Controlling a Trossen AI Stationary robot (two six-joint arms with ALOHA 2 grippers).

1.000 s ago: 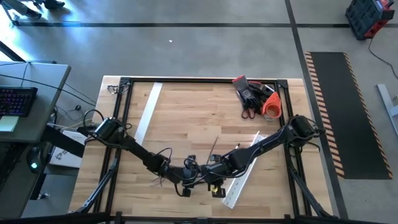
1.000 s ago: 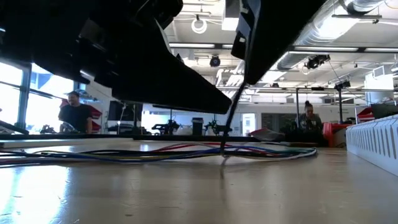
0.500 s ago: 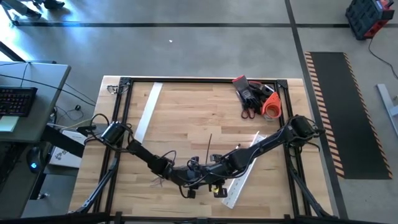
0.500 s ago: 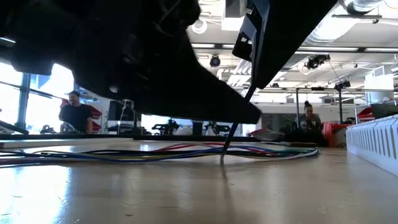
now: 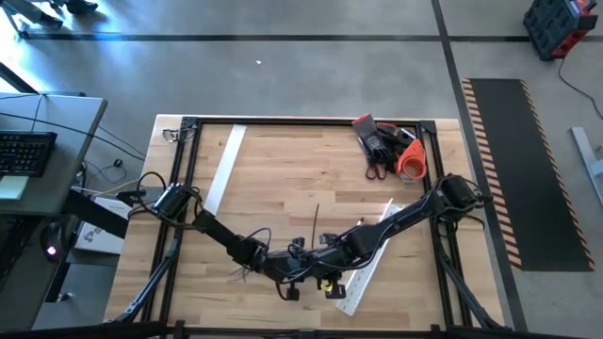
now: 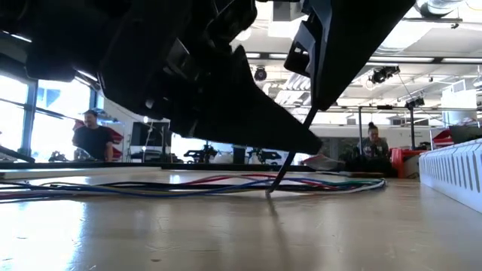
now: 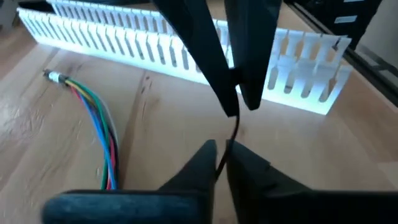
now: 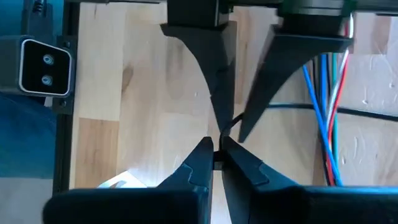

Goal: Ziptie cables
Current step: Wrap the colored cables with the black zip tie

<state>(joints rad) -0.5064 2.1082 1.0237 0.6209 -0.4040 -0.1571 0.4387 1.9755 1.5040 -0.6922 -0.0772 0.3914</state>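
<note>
A thin black ziptie stands slanted between my two grippers, with its lower end on the wood. The cables are a bunch of blue, red, green and white wires lying flat on the table beside both grippers. My left gripper and my right gripper meet tip to tip near the table's near edge. Each is shut on the ziptie. Neither touches the wires. My left gripper pinches the ziptie's thin black strip between its two fingers, which lie low over the table and come from the left. The strip runs on to the other gripper just beyond. My right gripper pinches the same strip between its two fingers, coming from the table's right, directly facing the left gripper. The ziptie's free tail runs down from the hold to the wood.
A white slotted channel lies just right of the grippers. A flat white strip lies at far left. A red, black and orange heap of tools sits in the far right corner. People show in the room beyond.
My left arm has moved toward the table's right, closing on my right gripper. The ziptie's free tail has swung from a rightward slant to nearly straight toward the far edge in the high view. The wires have stayed where they lay.
</note>
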